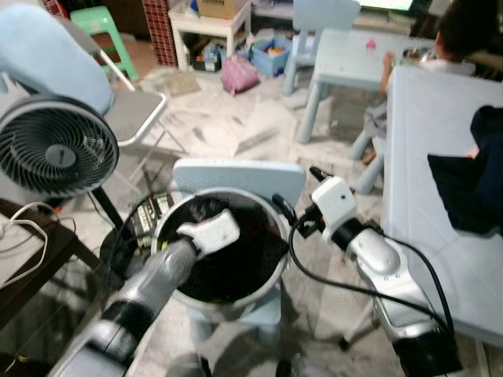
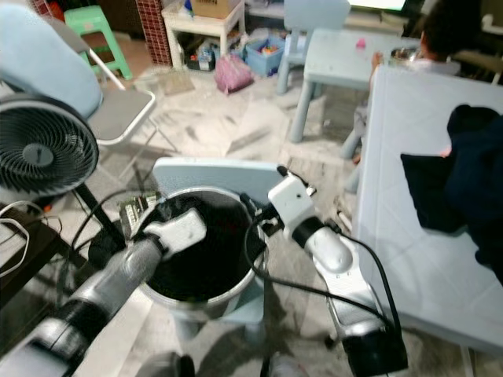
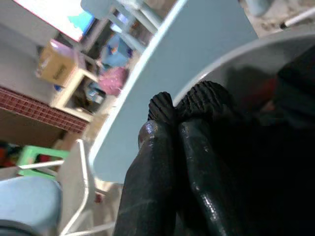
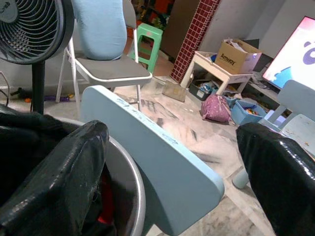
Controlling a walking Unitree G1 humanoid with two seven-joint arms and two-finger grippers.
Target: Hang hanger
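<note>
Meanwhile, left gripper (image 1: 206,210) clenched inside the basin (image 1: 277,271); right gripper (image 1: 297,195), jaws apart, beside it

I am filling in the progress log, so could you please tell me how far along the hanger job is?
Done: nothing looks hung yet. In hand: the left gripper, fingers pressed shut, reaches into the metal tub of dark clothes on the pale blue chair; whether it grips anything is unclear. The right gripper hovers open at the tub's rim. Left: finding a hanger, which I cannot make out, and hanging it.
</note>
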